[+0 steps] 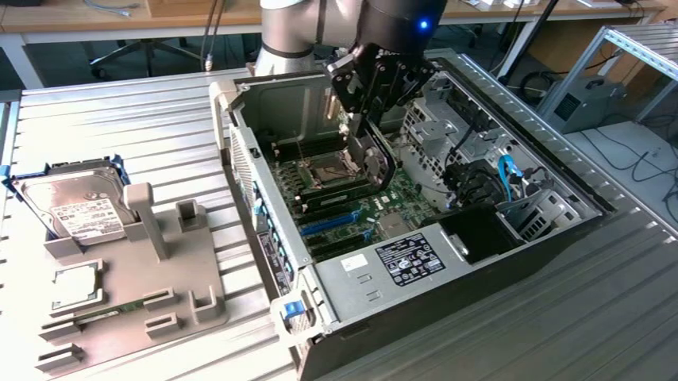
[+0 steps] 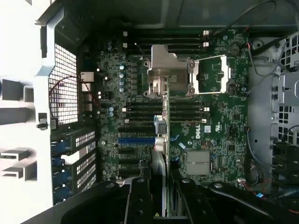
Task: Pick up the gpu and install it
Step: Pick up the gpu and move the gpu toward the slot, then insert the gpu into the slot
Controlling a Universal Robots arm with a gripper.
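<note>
We see the black two-fingered metal gripper [image 1: 369,119] [image 2: 161,198] hanging over the open computer case [image 1: 498,278] [image 2: 60,79], a boxy shell of grey sheet metal and black panels with a perforated grille along its rear wall. Its fingers [image 2: 140,200] are pinching the gpu [image 1: 379,168] [image 2: 160,140], a thin flat card with a dark broad face. The card is held upright on edge, so from the wrist it reads as a narrow pale strip. It hangs inside the case over the middle of the green, densely studded motherboard [image 1: 398,208] [image 2: 224,121]. It is just beside the shiny square steel socket frame [image 1: 323,171] [image 2: 166,70] and crosswise to the long blue plastic slot [image 1: 333,222] [image 2: 135,140]. We cannot tell whether its lower edge touches the board. At the case's near end in the exterior view lies a flat grey metal power supply with a white label [image 1: 402,258]. Well apart, towards the ribbed aluminium table's [image 1: 117,119] edge at the exterior view's left, a matt grey moulded holder [image 1: 138,278] carries a silver boxy hard drive with a white label [image 1: 79,208] at its far corner.
</note>
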